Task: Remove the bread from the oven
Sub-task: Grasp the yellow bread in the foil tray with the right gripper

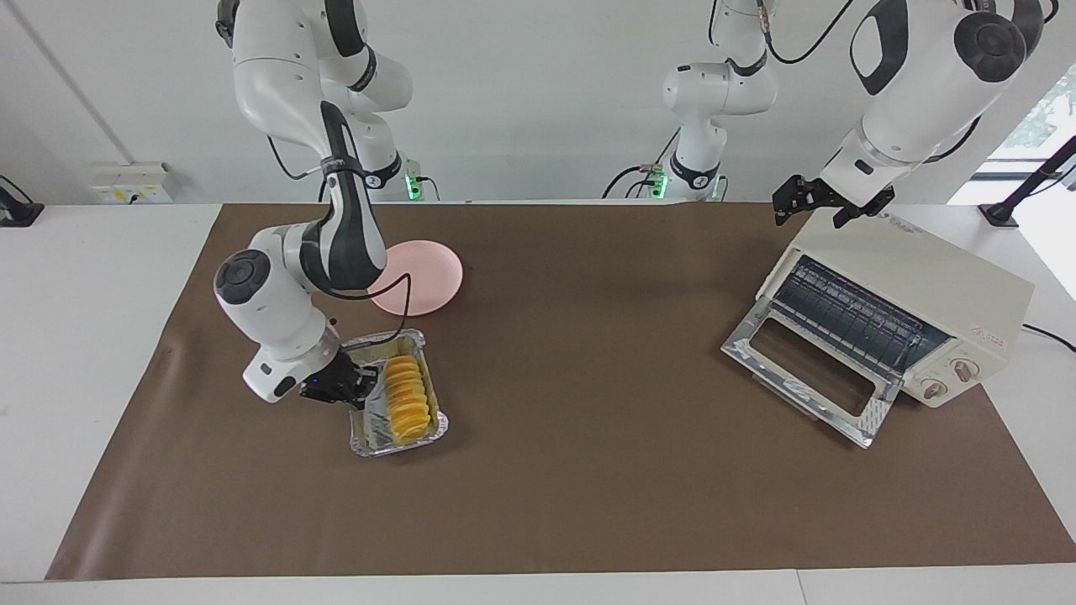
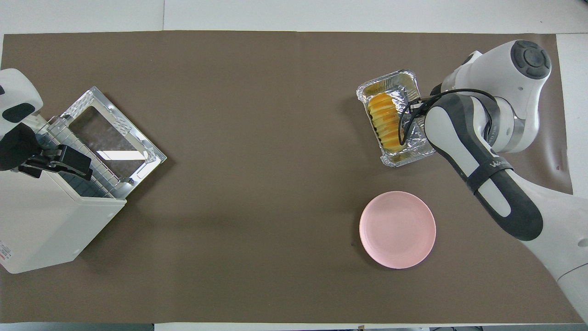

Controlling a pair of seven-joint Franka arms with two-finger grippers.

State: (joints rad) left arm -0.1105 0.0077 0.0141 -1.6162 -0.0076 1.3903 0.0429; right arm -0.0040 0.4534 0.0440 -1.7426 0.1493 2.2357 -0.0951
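- Right gripper (image 1: 357, 388) clamped on the side wall of the tray (image 1: 395, 444), low at the mat (image 1: 588, 504) toward the right arm's end of the table. Whether the tray rests on the mat or rides just above it cannot be told.
- The bread (image 1: 405, 399) lies lengthwise in the tray, clear of the oven (image 1: 925, 286) and well apart from it. The removal itself looks done, leaving the set-down and release.
- Doing it well: keep the tray level so the loaf does not slide, settle it flat, then part the fingers and pull away from the thin foil wall without dragging or creasing it.
- Left gripper (image 1: 828, 202) hovers over the oven's top, waiting. It is wide open and empty.
- Edges: the plate (image 1: 418, 277) sits near the tray, nearer the robots, and the right arm runs beside the plate, so a retreat should rise before swinging back.
- The door (image 1: 807, 370) lies dropped open, jutting onto the mat toward the table's middle.
- Open room: wide bare mat between tray and oven, and more farther from the robots.
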